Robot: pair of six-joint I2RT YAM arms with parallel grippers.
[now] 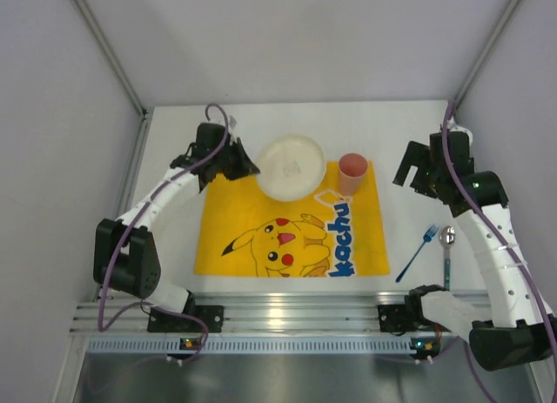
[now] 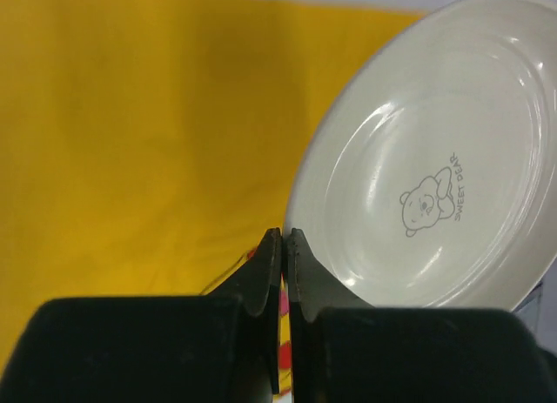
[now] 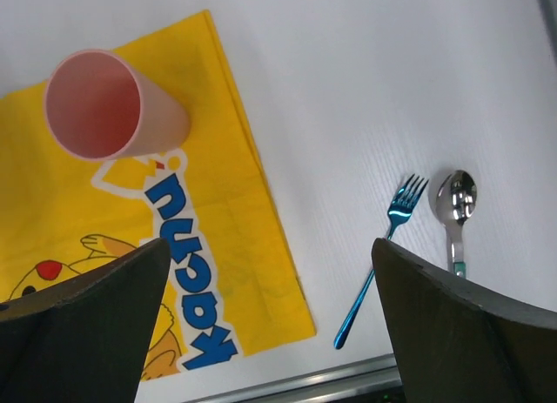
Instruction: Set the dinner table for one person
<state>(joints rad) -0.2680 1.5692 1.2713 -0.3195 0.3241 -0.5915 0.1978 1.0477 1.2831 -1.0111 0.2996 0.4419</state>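
Note:
The white dinner table point(image 1: 392, 124) carries a yellow cartoon placemat point(image 1: 235, 220). A white plate point(image 1: 291, 166) with a small bear print hangs in my left gripper above the mat's far edge, and a pink cup point(image 1: 352, 172) stands at its far right corner. A blue fork point(image 1: 419, 252) and a silver spoon point(image 1: 447, 251) lie on the table right of the mat. My left gripper point(image 1: 251, 169) is shut on the plate's left rim, holding it; in the left wrist view its tips point(image 2: 284, 233) sit at the plate's left rim. My right gripper point(image 1: 413, 178) is open and empty above the table, between cup and fork.
The right wrist view shows the cup point(image 3: 113, 107), the mat's right edge point(image 3: 235, 238), the fork point(image 3: 383, 246) and the spoon point(image 3: 456, 203) below my open gripper point(image 3: 270, 242). Grey walls close the back and sides. A metal rail point(image 1: 287, 316) runs along the near edge.

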